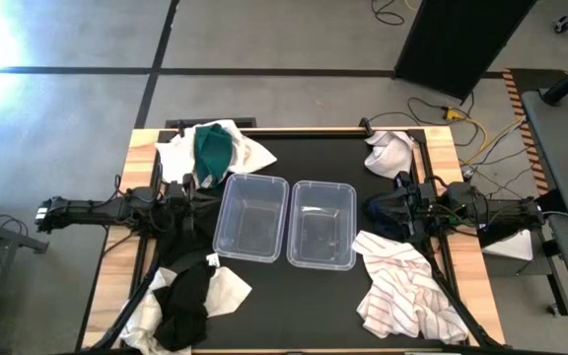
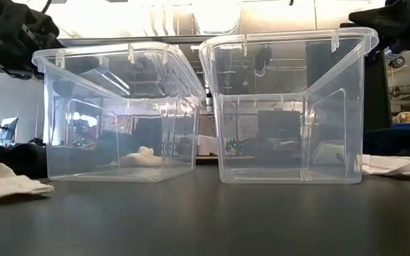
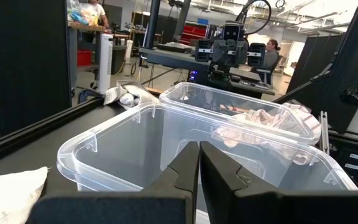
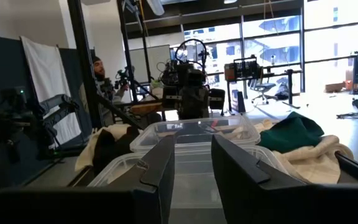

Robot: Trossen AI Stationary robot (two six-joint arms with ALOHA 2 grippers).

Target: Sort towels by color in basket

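Two clear plastic baskets (image 1: 252, 217) (image 1: 321, 223) stand side by side in the middle of the black mat, both with nothing in them. Towels lie in heaps at the corners. A white heap with a dark green towel (image 1: 213, 150) is at the far left. A black and cream heap (image 1: 190, 301) is at the near left. A white towel (image 1: 390, 153) lies at the far right and a striped one (image 1: 407, 286) at the near right. My left gripper (image 3: 199, 163) hovers shut left of the baskets. My right gripper (image 4: 193, 163) hovers right of them, slightly open and holding nothing.
The wooden table edge (image 1: 141, 148) frames the mat. Cables (image 1: 461, 118) trail off the far right corner. In the low view a cream towel (image 2: 6, 181) lies left of the baskets. People and equipment show in the room beyond.
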